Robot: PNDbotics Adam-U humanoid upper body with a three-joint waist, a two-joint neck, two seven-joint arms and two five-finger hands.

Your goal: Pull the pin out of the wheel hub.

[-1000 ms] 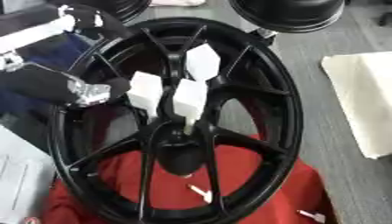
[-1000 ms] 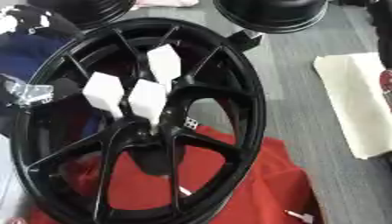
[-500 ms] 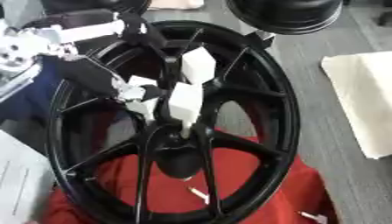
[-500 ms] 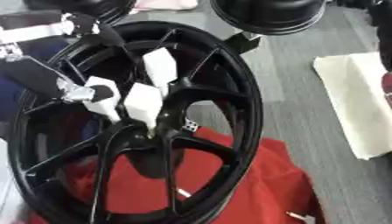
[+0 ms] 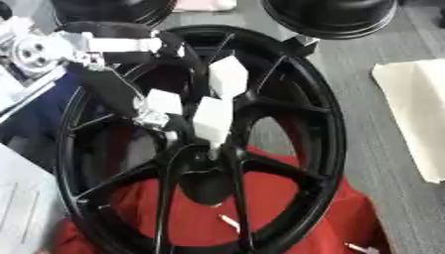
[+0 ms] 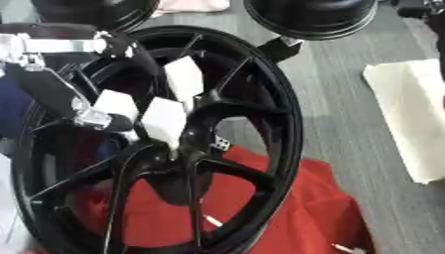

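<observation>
A large black spoked wheel (image 5: pixel 323 124) lies tilted over a red cloth (image 5: pixel 287 198). Its hub (image 5: pixel 208 166) sits low in the middle. My left hand (image 5: pixel 211 119), black and silver, reaches in beside the left one of three white blocks at the wheel's centre, and its silver-jointed arm (image 5: pixel 96 47) comes in from the upper left. A short pale stub, the pin (image 5: pixel 213 150), shows just under the lowest white block, right above the hub. The hand does not hold it. My right hand shows only in part, at the upper right edge.
Two more black rims (image 5: pixel 334 15) (image 5: pixel 113 10) stand at the back. A cream cloth (image 5: pixel 417 114) lies on the grey floor at the right, white paper (image 5: pixel 22 203) at the lower left. Small white sticks (image 5: pixel 228 222) lie on the red cloth.
My left hand has moved down and in from the wheel's left side towards the white blocks near the hub.
</observation>
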